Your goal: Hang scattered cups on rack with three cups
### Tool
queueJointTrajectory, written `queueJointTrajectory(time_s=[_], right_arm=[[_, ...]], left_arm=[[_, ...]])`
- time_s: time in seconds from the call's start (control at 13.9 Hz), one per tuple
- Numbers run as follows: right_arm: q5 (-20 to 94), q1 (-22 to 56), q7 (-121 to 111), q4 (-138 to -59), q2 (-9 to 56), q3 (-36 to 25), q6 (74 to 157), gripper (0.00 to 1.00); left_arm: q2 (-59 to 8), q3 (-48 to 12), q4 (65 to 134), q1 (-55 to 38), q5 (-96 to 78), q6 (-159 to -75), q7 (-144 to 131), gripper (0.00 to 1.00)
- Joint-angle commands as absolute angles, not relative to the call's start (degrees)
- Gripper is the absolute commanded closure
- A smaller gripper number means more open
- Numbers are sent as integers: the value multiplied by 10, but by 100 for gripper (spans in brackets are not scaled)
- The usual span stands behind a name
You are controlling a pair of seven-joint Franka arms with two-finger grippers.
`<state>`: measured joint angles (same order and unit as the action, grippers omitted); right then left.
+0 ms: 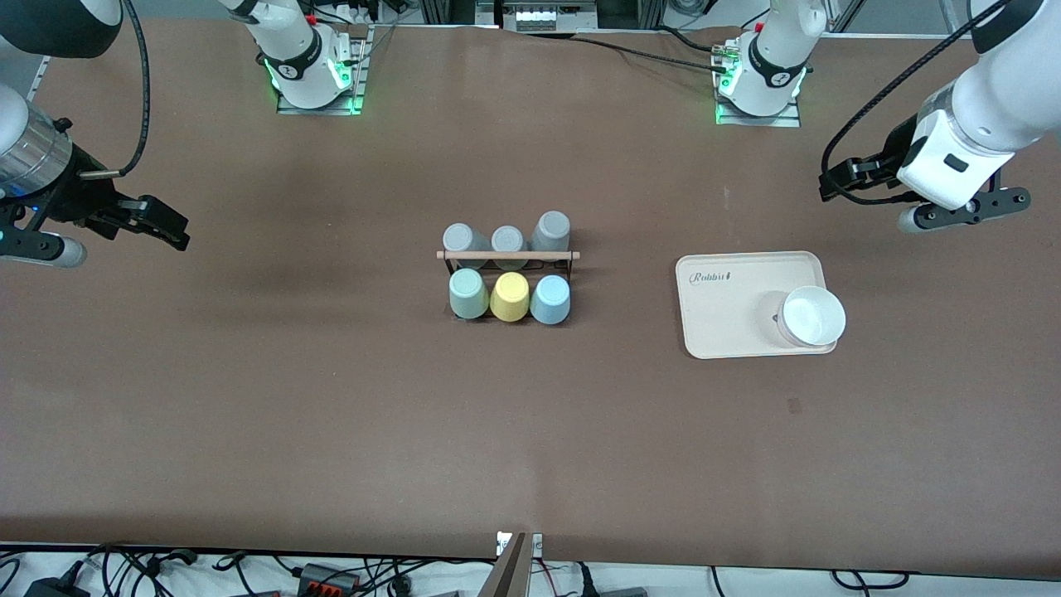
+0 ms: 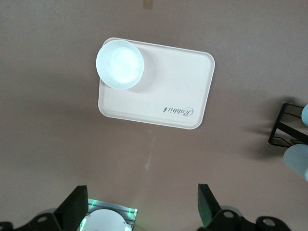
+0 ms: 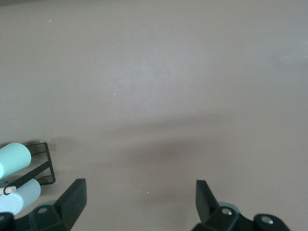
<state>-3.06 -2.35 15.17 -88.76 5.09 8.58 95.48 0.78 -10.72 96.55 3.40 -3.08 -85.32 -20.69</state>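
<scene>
Both pincers hang spread and empty over bare table: my left gripper [image 1: 837, 181] near my left arm's end, my right gripper [image 1: 170, 225] near my right arm's end, each arm waiting. Mid-table, the rack [image 1: 507, 255] carries six upturned cups. On its row nearer the front camera sit the mint cup [image 1: 467, 293], the yellow cup [image 1: 510, 296] and the blue cup [image 1: 550, 298]; three grey cups [image 1: 507, 238] fill the farther row. Toward my left arm's end, a white bowl [image 1: 812, 316] sits on a beige tray [image 1: 729, 323].
</scene>
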Motion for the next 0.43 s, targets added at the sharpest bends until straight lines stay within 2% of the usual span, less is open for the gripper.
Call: queueJointTrajectory(time_s=[0.0,0.36], right_arm=[[-11,-18,152,-976,-14,69,999,0],[-10,-20,142,-939,10,69,995,0]], left_arm=[[-3,-115,940,40,-39,-844,-210,0],[-3,-115,940,41,-37,-868,-207,0]])
